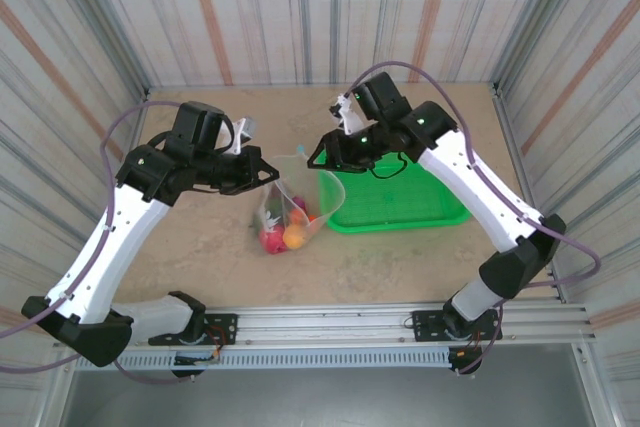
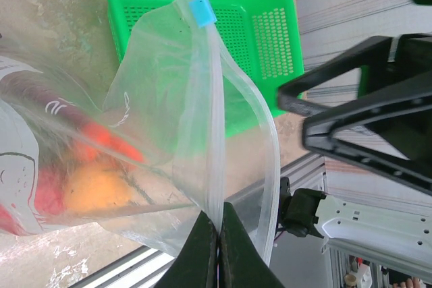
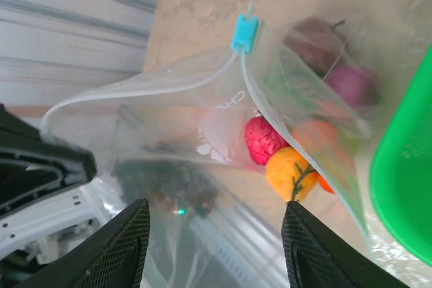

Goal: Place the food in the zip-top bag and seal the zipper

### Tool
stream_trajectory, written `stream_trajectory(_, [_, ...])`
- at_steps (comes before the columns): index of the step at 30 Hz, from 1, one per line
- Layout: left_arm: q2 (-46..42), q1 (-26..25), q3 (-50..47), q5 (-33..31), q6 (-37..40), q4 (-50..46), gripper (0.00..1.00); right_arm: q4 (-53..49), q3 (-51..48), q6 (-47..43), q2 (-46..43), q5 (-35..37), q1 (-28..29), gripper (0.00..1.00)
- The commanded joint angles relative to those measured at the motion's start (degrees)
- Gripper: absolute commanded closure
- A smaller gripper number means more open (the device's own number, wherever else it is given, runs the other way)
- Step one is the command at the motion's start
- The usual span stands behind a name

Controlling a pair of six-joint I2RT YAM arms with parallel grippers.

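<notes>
The clear zip-top bag (image 1: 284, 209) hangs with its bottom on the table and its mouth held apart. My left gripper (image 2: 219, 226) is shut on the whitish zipper strip (image 2: 214, 133) at the mouth's left side. The light-blue slider (image 2: 202, 13) sits at the strip's far end. Inside the bag lie a red piece (image 3: 263, 138), a yellow-orange one (image 3: 289, 170), a purple one (image 3: 351, 84) and a dark maroon one (image 3: 314, 35). My right gripper (image 3: 214, 247) stands open just above the bag's mouth, next to the slider (image 3: 244, 32), with nothing between its fingers (image 3: 128, 241).
A green mesh basket (image 1: 400, 202) stands directly right of the bag, under the right arm. Corrugated walls close in the table on three sides. A metal rail (image 1: 330, 325) runs along the near edge.
</notes>
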Motion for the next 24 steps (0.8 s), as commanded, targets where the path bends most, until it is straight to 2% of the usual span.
stream_trajectory(1, [0.33,-0.12,1.86,-0.77,1.19,-0.73,1.00,-2.96,0.59,-6.59,-0.54,6.96,-0.12,0.48])
stream_trajectory(4, [0.26,-0.16,1.90,-0.57,1.15,-0.67,1.00,-4.23,0.95,-14.93,0.80,14.23,2.04,0.48])
stream_trajectory(8, [-0.08,-0.13,1.86,-0.57,1.35,-0.63,1.00,-5.20,2.22,-22.74,3.58,20.46,3.62,0.41])
stream_trajectory(12, [-0.32,-0.16,1.59,-0.39,1.54,-0.31,1.00,-4.09,4.39,-23.68,7.48,17.35,2.70,0.41])
stream_trajectory(14, [-0.41,-0.11,1.33,-0.24,1.63,-0.21,1.00,-2.93,5.78,-23.68,9.34,14.76,3.06,0.44])
stream_trajectory(17, [-0.60,-0.15,0.55,0.04,1.58,0.24,1.00,-1.44,8.63,-23.68,11.91,14.81,3.58,0.52])
stream_trajectory(19, [-0.78,-0.15,0.05,0.38,1.46,0.92,1.00,-1.01,9.97,-23.54,13.74,14.17,3.51,0.67])
stream_trajectory(22, [-0.99,-0.25,-0.40,0.58,1.61,1.90,0.99,-1.45,12.08,-24.02,16.10,12.85,3.37,0.97])
stream_trajectory(24, [-1.49,-0.24,-0.92,0.92,1.57,2.82,0.93,-2.05,13.78,-24.32,17.05,12.64,3.09,1.00])
